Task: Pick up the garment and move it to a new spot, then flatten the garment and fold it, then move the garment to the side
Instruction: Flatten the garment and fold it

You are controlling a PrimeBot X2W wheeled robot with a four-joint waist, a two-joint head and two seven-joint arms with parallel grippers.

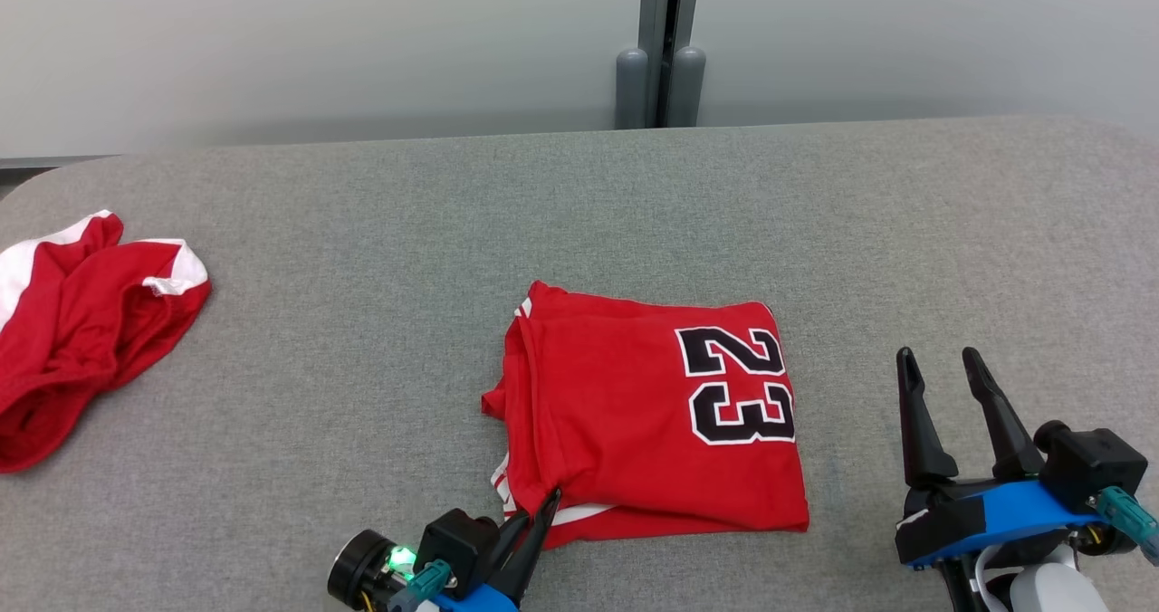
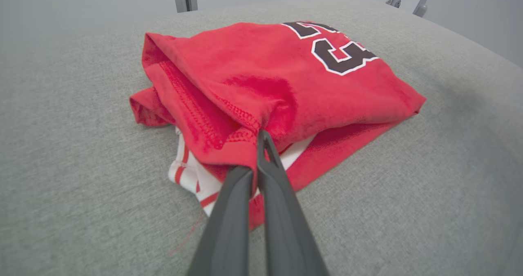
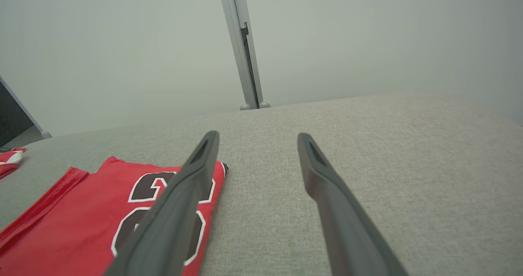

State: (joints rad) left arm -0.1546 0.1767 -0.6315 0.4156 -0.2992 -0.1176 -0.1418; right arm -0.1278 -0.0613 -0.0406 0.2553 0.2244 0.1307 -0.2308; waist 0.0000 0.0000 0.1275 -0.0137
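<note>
1. The garment (image 1: 652, 413), red and folded, is showing a number print (image 1: 738, 386) reading "23", black digits with white outline, on its top layer.
2. It is lying mid-table on the grey table (image 1: 362, 232), toward the near edge.
3. The left gripper (image 1: 546, 503) is pinching the garment's near-left corner hem, fingers closed tight on the fabric.
4. The right gripper (image 1: 937, 358) is hovering near the garment's right edge, not touching, fingers spread wide, holding nothing.
5. A red-and-white cloth (image 1: 81, 340) is lying crumpled at the table's far left, well apart.

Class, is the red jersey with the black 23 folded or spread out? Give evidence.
Folded. The red jersey with the black 23 lies as a compact rectangle, several layers stacked at its near edge.
</note>
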